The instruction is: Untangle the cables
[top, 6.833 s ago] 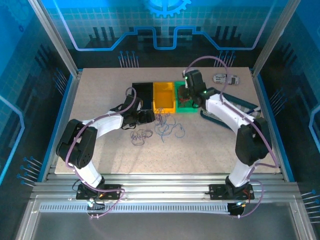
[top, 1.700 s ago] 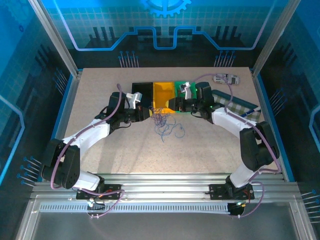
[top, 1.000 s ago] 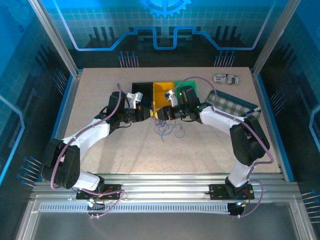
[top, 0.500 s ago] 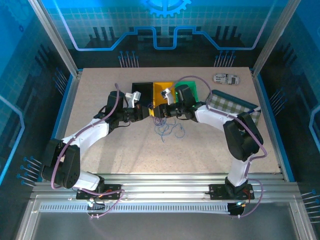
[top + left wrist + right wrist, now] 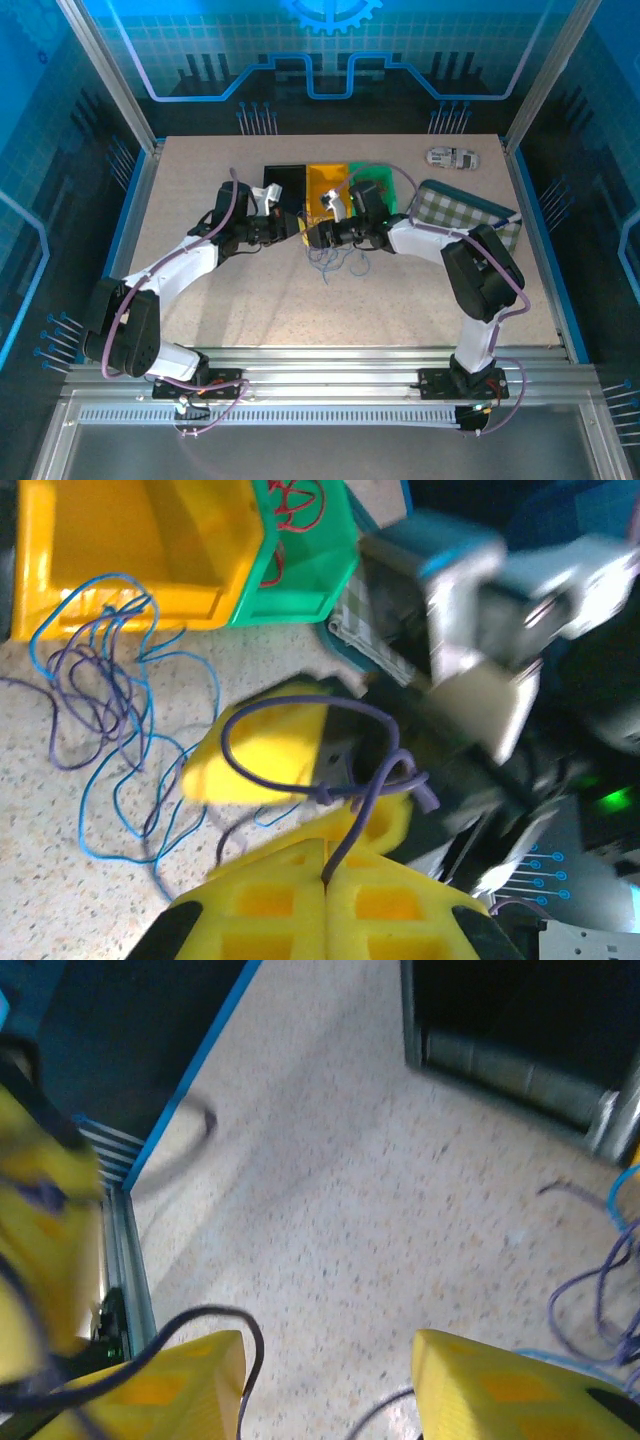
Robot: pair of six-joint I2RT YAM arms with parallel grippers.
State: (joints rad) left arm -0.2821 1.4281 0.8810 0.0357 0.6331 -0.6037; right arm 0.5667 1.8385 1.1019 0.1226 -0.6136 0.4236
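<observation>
Overhead, the left gripper [image 5: 299, 232] and right gripper [image 5: 316, 237] nearly touch beside the cables [image 5: 336, 263] on the table [image 5: 200, 170], so they could collide. Left wrist: the left gripper pinches a purple cable [image 5: 300, 706], and pulling may tighten its knot. Right wrist: the right gripper [image 5: 325, 1385] stands half open and may miss.

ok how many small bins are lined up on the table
3, side by side: black bin on the left, yellow bin in the middle, green bin on the right, partly covered by the right arm.
</observation>
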